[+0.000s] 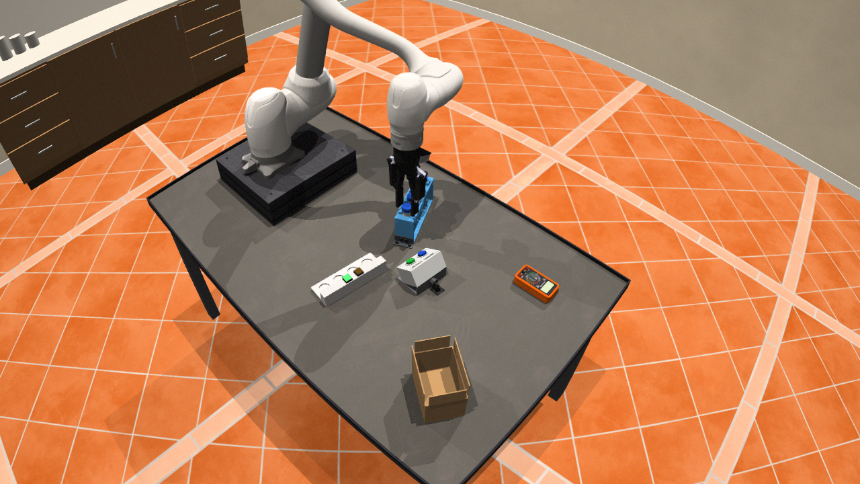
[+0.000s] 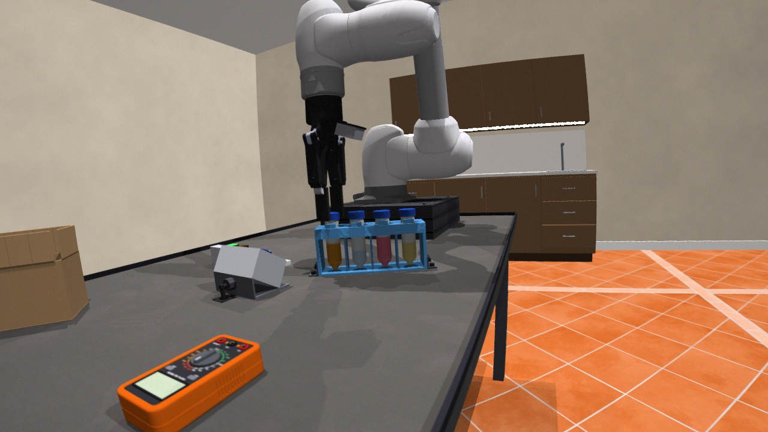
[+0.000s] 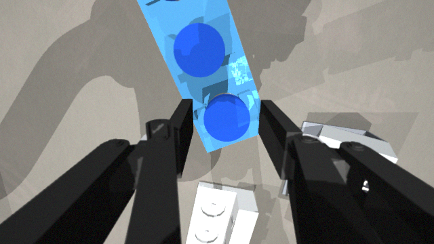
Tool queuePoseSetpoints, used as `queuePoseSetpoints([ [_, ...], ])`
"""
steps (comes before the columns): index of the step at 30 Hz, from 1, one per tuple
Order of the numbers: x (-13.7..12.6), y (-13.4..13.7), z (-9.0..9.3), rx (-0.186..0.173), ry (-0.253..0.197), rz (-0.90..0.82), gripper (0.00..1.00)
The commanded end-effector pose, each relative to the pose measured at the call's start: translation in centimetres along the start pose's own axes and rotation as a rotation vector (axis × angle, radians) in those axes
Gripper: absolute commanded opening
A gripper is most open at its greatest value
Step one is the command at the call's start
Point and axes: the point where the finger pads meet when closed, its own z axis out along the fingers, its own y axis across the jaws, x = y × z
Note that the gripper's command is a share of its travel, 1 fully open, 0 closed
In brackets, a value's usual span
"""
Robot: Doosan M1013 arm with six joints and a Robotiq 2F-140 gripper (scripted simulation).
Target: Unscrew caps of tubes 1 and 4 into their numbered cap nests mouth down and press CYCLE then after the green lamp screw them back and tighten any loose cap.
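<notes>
The blue tube rack [image 1: 413, 212] stands mid-table with four tubes, all wearing blue caps [image 2: 370, 216]. My gripper [image 3: 226, 116] points down over the end tube nearest the key housing, the one with amber liquid [image 2: 333, 252]. The fingers straddle its cap [image 3: 226, 116] with a gap on each side, so the gripper is open and holds nothing. The neighbouring cap [image 3: 199, 49] lies just beyond. The white cap tray [image 1: 349, 279] has empty nests and its green lamp [image 1: 347, 277] is lit. The key housing [image 1: 420, 269] carries the green key [image 1: 410, 261] and the blue key [image 1: 422, 253].
An open cardboard box [image 1: 439, 378] stands near the table's front edge. An orange multimeter [image 1: 536, 282] lies at the right. The arm's black base block [image 1: 287, 171] fills the back left corner. The key housing and cap tray lie close in front of the rack.
</notes>
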Motion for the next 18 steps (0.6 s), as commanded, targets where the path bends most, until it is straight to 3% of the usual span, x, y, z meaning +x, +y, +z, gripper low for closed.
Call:
queuePoseSetpoints([
  [1,0.02,0.05,-0.07,-0.001,0.001,0.0,0.41],
  [11,0.03,0.05,-0.16,-0.001,0.0,-0.08,0.41],
  [18,0.03,0.05,-0.16,-0.002,0.0,-0.36,0.41],
])
